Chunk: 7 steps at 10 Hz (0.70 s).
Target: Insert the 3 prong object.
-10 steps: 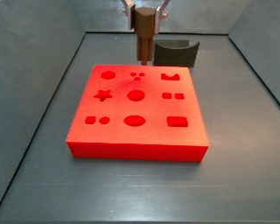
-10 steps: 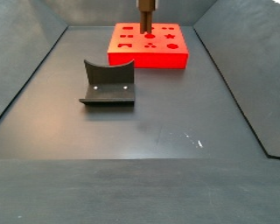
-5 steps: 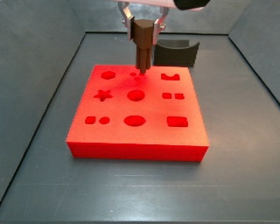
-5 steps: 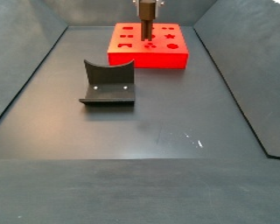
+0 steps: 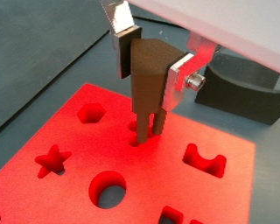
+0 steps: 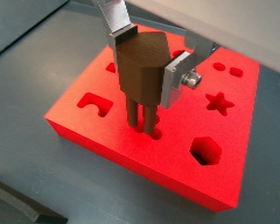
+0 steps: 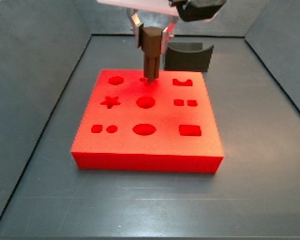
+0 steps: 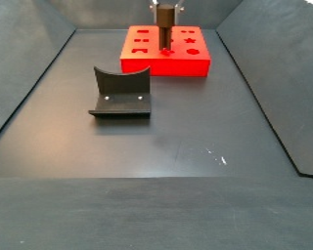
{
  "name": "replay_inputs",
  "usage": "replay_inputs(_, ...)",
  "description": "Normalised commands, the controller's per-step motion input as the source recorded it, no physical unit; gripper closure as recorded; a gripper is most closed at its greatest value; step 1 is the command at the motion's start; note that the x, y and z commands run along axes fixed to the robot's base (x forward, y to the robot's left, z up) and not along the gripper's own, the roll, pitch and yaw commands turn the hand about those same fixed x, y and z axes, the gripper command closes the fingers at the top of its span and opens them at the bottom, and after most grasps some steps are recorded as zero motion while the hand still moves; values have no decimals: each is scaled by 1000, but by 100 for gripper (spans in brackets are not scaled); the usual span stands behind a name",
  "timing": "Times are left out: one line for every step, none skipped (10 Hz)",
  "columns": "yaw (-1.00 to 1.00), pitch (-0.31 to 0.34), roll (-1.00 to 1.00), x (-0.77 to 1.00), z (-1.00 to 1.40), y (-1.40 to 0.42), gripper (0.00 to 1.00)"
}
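My gripper is shut on the 3 prong object, a dark-brown peg held upright, also in the wrist view. Its thin prongs reach down to a small hole cluster in the red board and their tips seem to touch or enter it. In the side view the gripper holds the peg over the board's far row, prongs at its surface. The other side view shows the gripper, the peg and the board at the far end.
The board has several shaped holes: a star, a hexagon, an oval. A dark grey curved block stands behind the board, also seen nearer the camera. Dark bin walls slope up around the floor.
The gripper has come down with the peg over the board's far row; the prongs now reach the board's surface where they hung above it before.
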Motion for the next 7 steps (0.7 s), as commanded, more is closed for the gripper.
replay_inputs(0,0,-26,0,-51,0,100)
replay_inputs(0,0,-9,-14,-43,0,100)
replay_inputs(0,0,-9,-134,0,0,100)
replay_inputs(0,0,0,-140,-31,-9,100)
replay_inputs(0,0,0,-49,-77,-57,100)
replay_inputs(0,0,0,-14,-129,-46,100)
replay_inputs(0,0,0,-26,-149,-71,100)
